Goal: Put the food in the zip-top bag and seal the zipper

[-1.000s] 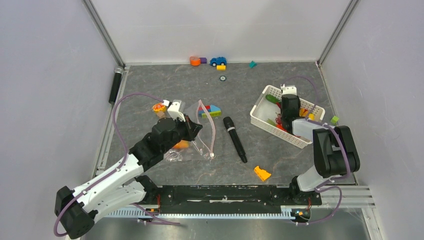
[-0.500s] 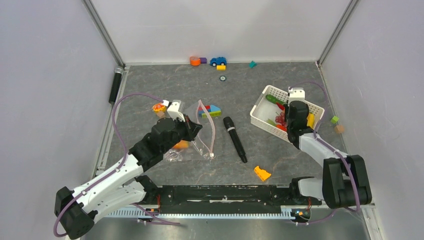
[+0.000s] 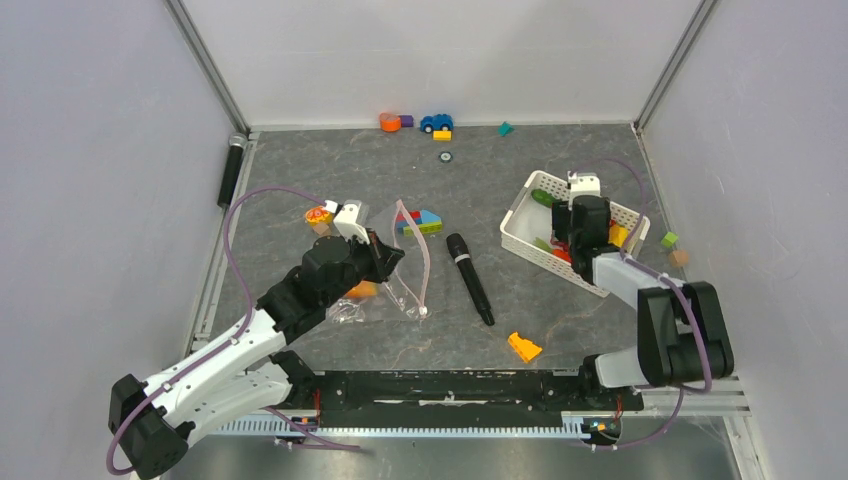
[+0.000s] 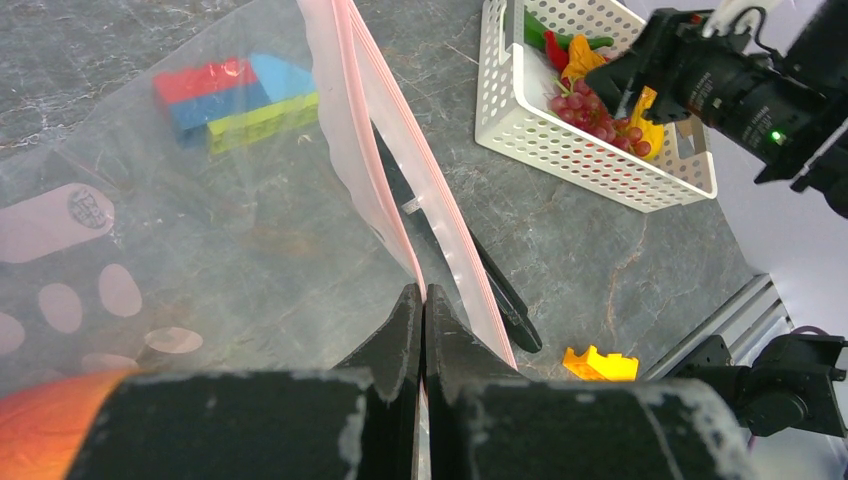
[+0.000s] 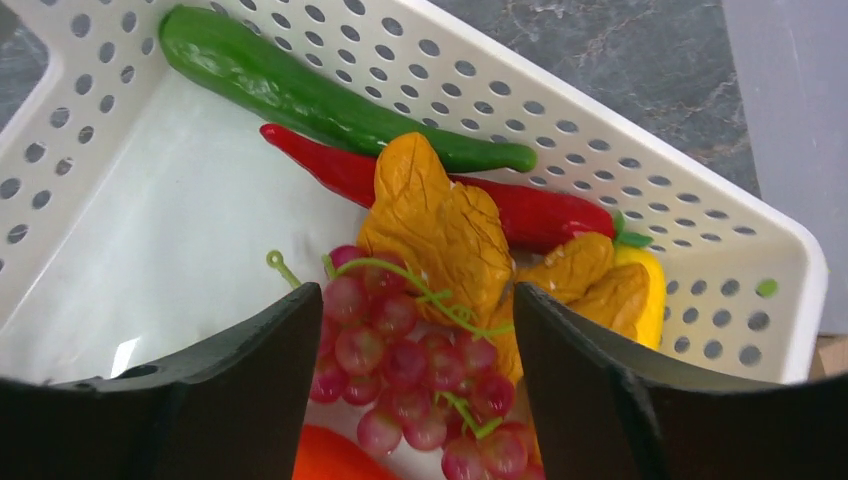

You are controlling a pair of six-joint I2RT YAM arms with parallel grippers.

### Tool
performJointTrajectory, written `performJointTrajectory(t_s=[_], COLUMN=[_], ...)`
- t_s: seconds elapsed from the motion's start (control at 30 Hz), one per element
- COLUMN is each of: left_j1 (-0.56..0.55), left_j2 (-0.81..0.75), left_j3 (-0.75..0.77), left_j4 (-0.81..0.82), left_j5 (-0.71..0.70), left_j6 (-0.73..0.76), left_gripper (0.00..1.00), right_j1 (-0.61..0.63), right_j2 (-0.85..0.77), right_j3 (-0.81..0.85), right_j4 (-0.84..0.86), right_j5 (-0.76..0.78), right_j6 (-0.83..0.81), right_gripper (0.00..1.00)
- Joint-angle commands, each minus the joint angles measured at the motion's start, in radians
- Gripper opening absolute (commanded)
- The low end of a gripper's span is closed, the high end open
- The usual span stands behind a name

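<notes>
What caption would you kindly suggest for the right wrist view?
Open right claw poised over red grapes in the white basket.

No legible text, number, brand or sign in any view. Only candidate: round printed emblem (image 4: 85, 207) on pale pink oval of zip-top bag (image 4: 200, 270), left edge of left wrist view; marks inside it too blurred to read.
</notes>
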Motion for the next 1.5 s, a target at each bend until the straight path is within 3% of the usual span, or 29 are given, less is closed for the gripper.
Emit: performJointTrajectory(t_s=[0.0, 0.27, 0.37, 0.53, 0.67, 0.87, 1.13, 1.47], left_j1=[-0.003, -0.003, -0.002, -0.003, -0.003, -0.003, -0.004, -0.003], left_j2=[-0.008, -0.011, -0.008, -0.005, -0.008, -0.01, 0.001, -0.001], left_j3=[0.021, 0.02, 0.02, 0.02, 0.023, 0.02, 0.022, 0.02], left_j4=[0.025, 0.024, 0.023, 0.023, 0.02, 0.019, 0.022, 0.023], left_j5=[0.005, -0.006, -0.002, -0.004, -0.006, -0.016, -0.012, -0.022], left_j6=[0.028, 0.03, 0.029, 0.031, 0.032, 0.035, 0.033, 0.036], left_gripper=[0.02, 0.02, 0.02, 0.02, 0.02, 0.02, 0.02, 0.02], right_j1=[-0.01, -0.047, -0.05, -0.086, -0.103, -0.103, -0.102, -0.103], right_j2=[0.089, 0.156, 0.167, 0.246, 0.3, 0.28, 0.151, -0.128], right_j3=[0.119, 0.142, 0.14, 0.159, 0.183, 0.157, 0.073, -0.097], right_j4=[-0.099, -0.207, -0.208, -0.208, -0.202, -0.158, -0.075, 0.099], right_j5=[0.056, 0.225, 0.274, 0.185, 0.055, 0.035, 0.021, -0.067], right_j6=[0.023, 0.151, 0.166, 0.199, 0.206, 0.2, 0.198, 0.197], right_gripper=[0.79, 0.88, 0.97, 0.98, 0.82, 0.35, 0.02, 0.0])
